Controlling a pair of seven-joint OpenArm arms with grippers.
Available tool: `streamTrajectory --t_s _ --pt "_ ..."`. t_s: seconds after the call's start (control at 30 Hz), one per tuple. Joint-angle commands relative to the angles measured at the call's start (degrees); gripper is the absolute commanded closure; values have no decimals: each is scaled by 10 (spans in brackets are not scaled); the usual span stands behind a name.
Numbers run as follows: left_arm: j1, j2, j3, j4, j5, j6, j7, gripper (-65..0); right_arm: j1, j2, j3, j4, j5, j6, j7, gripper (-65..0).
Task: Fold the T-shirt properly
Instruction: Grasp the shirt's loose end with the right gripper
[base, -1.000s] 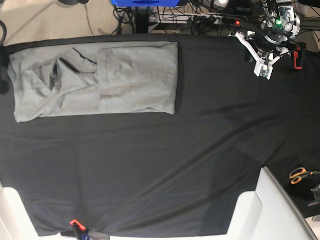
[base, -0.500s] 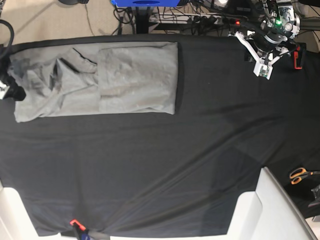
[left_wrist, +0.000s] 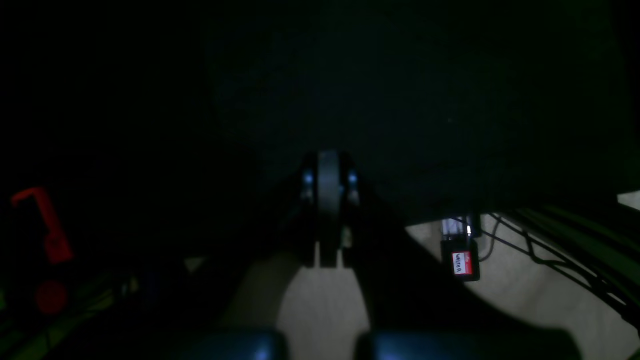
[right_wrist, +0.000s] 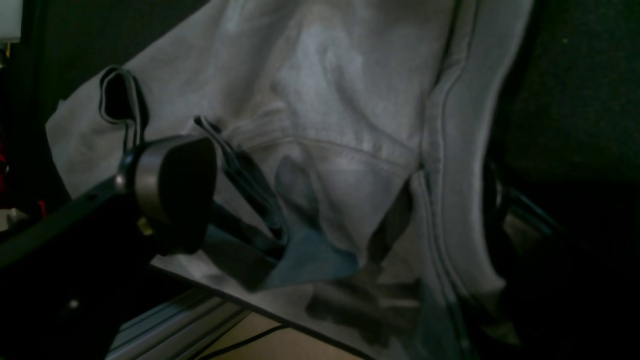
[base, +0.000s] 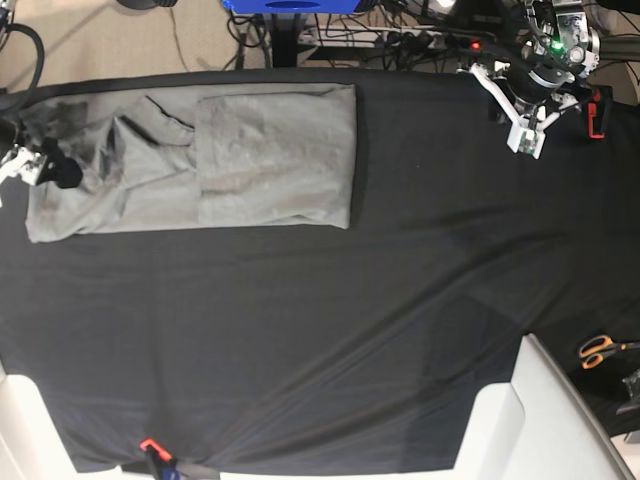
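Change: your right gripper (base: 45, 168) has moved further onto the T-shirt (base: 250, 155), far-left on the table (base: 400, 300); jaws released, straddling cloth. Left gripper (base: 527, 140): parked far-right, jaws clenched, empty.

T-shirt (base: 190, 160): soft matt grey cotton knit, creased, stitched hems. Tablecloth (base: 400, 300): matt black woven cloth, faintly wrinkled.

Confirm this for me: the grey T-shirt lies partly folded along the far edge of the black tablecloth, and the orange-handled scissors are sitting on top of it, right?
Not quite. The T-shirt does lie partly folded along the far edge of the tablecloth, but the scissors are not on it. The base view shows them off at the opposite side, beyond the cloth's edge.
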Motion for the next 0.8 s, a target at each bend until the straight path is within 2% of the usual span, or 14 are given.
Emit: streamTrajectory --t_s 0.0,0.1,0.13,0.23,0.3,0.4,0.53,0.6,0.73,0.77 --pt "3 -5 -1 -1 0 1 -6 0 -15 -9 -11 -11 -52 -17 -70 -650" --pt "3 -5 1 -12 0 1 -7 0 -15 -6 -11 -11 -52 -17 -70 -650" --pt "3 -5 2 -13 -2 1 -7 0 -15 -6 -11 -11 -52 -17 -70 -632" --pt "3 -5 2 -13 -4 1 -7 0 -15 -9 -13 -11 -52 -17 -72 -507" --pt "3 -5 1 -10 -4 1 -7 0 -14 -9 -33 -11 -52 -17 -70 -464" --pt "3 -5 1 -10 -4 1 -7 0 -10 -9 -61 -11 -52 -17 -69 -440" --pt "3 -5 -1 -10 -3 1 -7 0 -9 -10 -65 -11 -52 -17 -69 -428" --pt "3 -5 -1 -10 -3 1 -7 0 -3 -10 -63 -11 -52 -17 -69 -351" --pt "3 -5 0 -10 -4 1 -7 0 3 -9 -66 -7 -52 -17 -68 -63" --pt "3 -5 1 -10 -4 1 -7 0 8 -9 -67 -7 -52 -17 -68 -8"
